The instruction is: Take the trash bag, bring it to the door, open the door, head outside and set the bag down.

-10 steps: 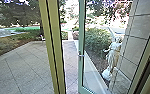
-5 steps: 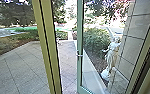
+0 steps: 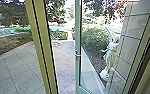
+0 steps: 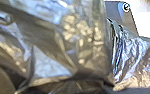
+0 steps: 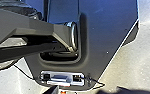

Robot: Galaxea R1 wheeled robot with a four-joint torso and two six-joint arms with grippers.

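Door [image 3: 77,72] standing open, glass and all, and the job looks to be at the going-outside stage! Beyond the post [image 3: 47,50] lies the paving [image 3: 18,67], sunlit, with a pale statue [image 3: 111,55] watching through the pane (best seat in the house). This next move, I'd judge, calls for a slow, straight roll through the gap between post and door edge, arms tucked in, nothing brushing the handle [image 3: 77,54]. Thin plastic could snag on that edge, so 1 careful line matters more than pace.

And the trash bag [image 4: 48,62]? It's right up against the left wrist camera, shiny, creased and bulky, so it lies very near the left gripper. Is that gripper clenched on it? The folds hide the answer, and I can't tell, though carrying seems likely. Over on the right wrist, we look down on the robot's dark base [image 5: 103,37]; the right gripper's state I can't call either
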